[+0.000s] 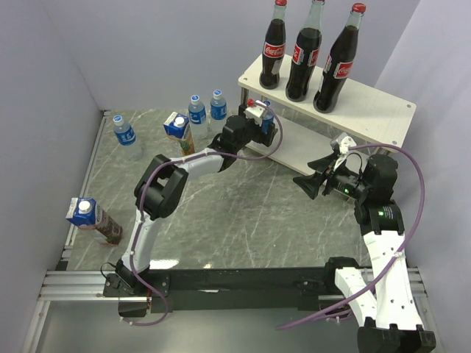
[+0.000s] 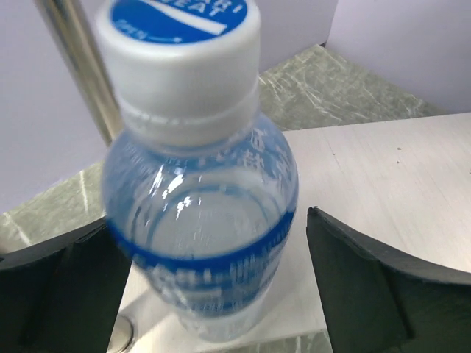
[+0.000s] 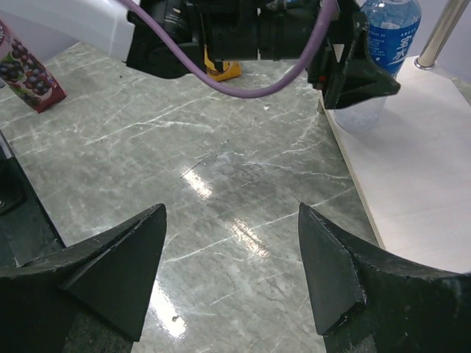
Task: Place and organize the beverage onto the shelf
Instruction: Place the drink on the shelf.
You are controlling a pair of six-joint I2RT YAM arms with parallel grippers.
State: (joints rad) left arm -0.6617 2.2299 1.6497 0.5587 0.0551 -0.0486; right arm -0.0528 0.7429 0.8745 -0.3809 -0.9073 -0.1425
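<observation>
One water bottle [image 2: 199, 243] is standing on the lower board of the shelf [image 2: 383, 169] between our spread left claw [image 2: 213, 287], so we are judging this placement nearly done and next needing a straight retreat, while our right claw [image 3: 232, 243] is hovering spread and empty over the surface [image 3: 221, 147].

Two arms, left arm [image 1: 140, 239] and right arm [image 1: 383, 254]: white link shells, black joint housings. One purple cable [image 3: 257, 93] looped along each arm. Matte black fingers [image 3: 110, 272], wedge-shaped, tapering to blunt points.
</observation>
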